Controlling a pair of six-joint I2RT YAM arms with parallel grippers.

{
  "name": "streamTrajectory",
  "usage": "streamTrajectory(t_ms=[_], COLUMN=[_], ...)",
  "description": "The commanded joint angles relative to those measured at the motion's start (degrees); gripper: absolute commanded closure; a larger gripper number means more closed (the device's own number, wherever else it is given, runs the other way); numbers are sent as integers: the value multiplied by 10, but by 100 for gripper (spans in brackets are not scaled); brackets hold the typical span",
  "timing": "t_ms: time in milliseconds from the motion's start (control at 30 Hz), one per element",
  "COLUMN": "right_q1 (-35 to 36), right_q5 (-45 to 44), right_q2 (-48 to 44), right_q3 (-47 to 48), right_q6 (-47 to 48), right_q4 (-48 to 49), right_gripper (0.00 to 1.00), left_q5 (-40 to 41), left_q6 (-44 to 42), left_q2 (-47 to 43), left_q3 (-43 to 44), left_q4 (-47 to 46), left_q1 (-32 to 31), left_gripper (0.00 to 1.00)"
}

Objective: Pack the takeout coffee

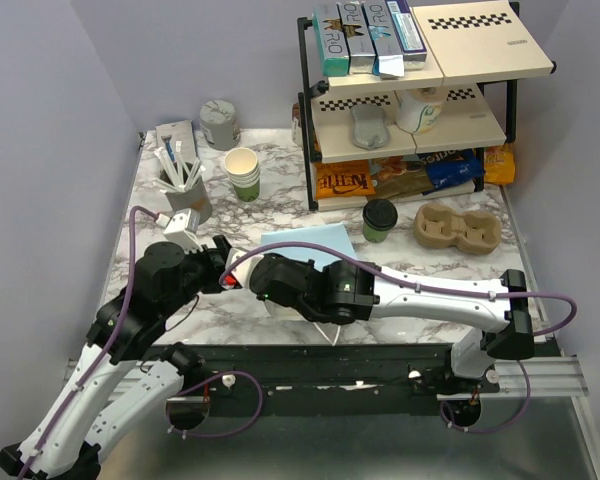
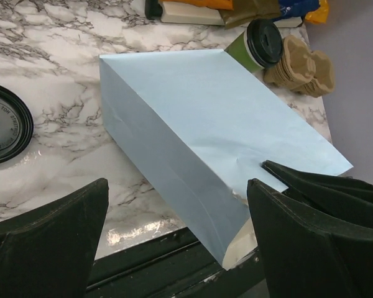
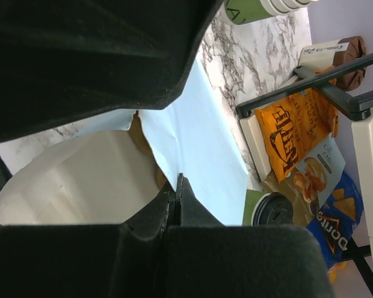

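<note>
1. Bag (image 1: pixel 305 242) lay on its side on the table (image 1: pixel 404 260), mouth toward the near edge.
2. Takeout coffee (image 1: pixel 380 220) stood just right of bag.
3. Cup carrier (image 1: pixel 458 228) lay farther right of bag.
4. Stack of cups (image 1: pixel 243 172) stood behind bag, leftward.
5. Loose lid (image 2: pixel 6 124) lay left of bag.
6. Rack (image 1: pixel 485 55) stood behind bag, rightward.

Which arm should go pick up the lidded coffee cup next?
Left, probably. The left end effector is open and free beside the blue bag, while the right end effector is shut on the bag's mouth edge. The takeout coffee stands beyond the bag.
</note>
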State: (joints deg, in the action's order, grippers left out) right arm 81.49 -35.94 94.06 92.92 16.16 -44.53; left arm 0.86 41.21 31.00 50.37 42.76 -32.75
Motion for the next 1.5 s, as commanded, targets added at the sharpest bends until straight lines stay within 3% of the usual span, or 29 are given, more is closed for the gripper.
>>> streamTrajectory(t_ms=[0,100,200,500,633,767,867,1067,1233,1333,1467], right_q1=[8,2,-26,-137,-214,-279,-310,-311,-311,-311,-311], right_q5=[11,-46,-46,58,187,221,243,261,265,262,271], right_q2=[-9,-1,10,37,-2,-59,-98,-145,-173,-197,-213], right_q3=[1,56,157,292,185,1,-65,-90,-83,-82,-100], right_q6=[-32,-53,-118,-351,-430,-497,-519,-503,-493,-466,-478], right_q4=[-23,-36,-85,-201,-180,-137,-114,-66,-25,2,22], right_gripper=[99,99,99,99,99,99,99,99,99,99,99], left_q5=[21,109,196,252,238,220,198,112,-47,-97,-96], left_q6=[29,56,91,82,79,78,72,26,-23,-41,-37], left_q2=[1,-2,-5,-31,-11,7,23,71,111,138,172], left_q3=[4,31,70,149,167,162,157,158,155,155,169], left_q4=[0,20,46,56,66,61,45,0,-68,-93,-74], left_q1=[-3,-4,-3,-3,-3,-4,-3,-3,-3,-4,-5], left_gripper=[1,1,1,1,1,1,1,1,1,1,1])
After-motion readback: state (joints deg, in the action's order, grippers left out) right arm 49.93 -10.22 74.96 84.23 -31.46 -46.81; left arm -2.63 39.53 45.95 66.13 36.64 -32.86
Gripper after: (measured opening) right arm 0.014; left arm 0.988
